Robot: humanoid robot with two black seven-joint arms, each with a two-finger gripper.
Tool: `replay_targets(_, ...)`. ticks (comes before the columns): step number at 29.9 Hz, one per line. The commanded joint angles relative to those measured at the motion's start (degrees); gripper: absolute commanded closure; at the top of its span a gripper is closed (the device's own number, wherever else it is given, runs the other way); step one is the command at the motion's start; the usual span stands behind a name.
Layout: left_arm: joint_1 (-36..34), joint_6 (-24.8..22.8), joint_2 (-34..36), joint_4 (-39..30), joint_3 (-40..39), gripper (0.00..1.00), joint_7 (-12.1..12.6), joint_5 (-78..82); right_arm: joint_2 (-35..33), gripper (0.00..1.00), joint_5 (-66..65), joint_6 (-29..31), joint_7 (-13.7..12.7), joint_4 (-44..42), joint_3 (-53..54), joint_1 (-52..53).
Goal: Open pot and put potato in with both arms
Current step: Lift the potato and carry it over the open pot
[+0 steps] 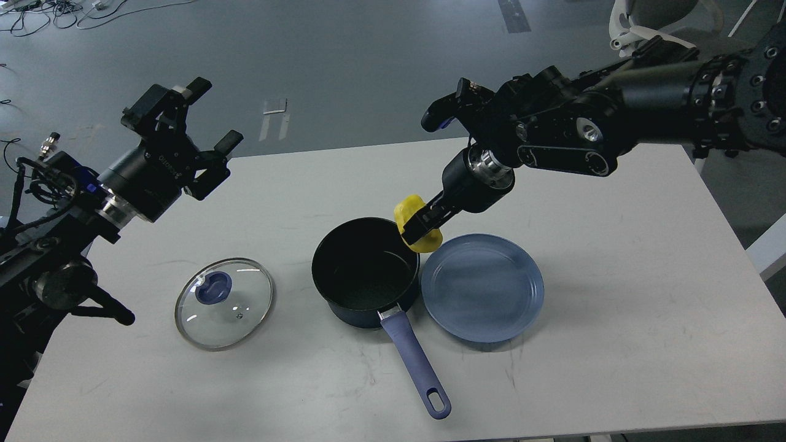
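Note:
The dark pot (365,273) with a blue-purple handle (417,365) stands open in the middle of the white table (614,307). Its glass lid (224,304) with a blue knob lies flat on the table to the left. My right gripper (419,229) is shut on the yellow potato (413,212) and holds it in the air above the pot's right rim. The blue plate (482,294) to the right of the pot is empty. My left gripper (212,126) is open and empty, raised above the table's far left.
A white office chair (645,24) stands beyond the table's far right corner. Cables lie on the grey floor at the far left. The table's front edge runs just below the pot handle's end.

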Motion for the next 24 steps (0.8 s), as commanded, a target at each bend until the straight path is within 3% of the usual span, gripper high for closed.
replay_targets(1,0.01,0.00,-0.05,0.00,0.00,0.02,0.01,0.00,0.01,0.64,4.05,-0.01,0.00,-1.52,-0.02,-0.97)
replay_targets(21,0.01,0.00,0.30,-0.09,0.00,0.02,0.01,-0.09,0.01,0.59,9.60,-0.01,0.00,-0.12,2.97,-4.67)
replay_targets(24,0.09,0.00,0.30,-0.09,0.00,0.02,0.01,-0.09,0.01,0.45,9.60,-0.01,0.00,-0.21,3.32,-5.28)
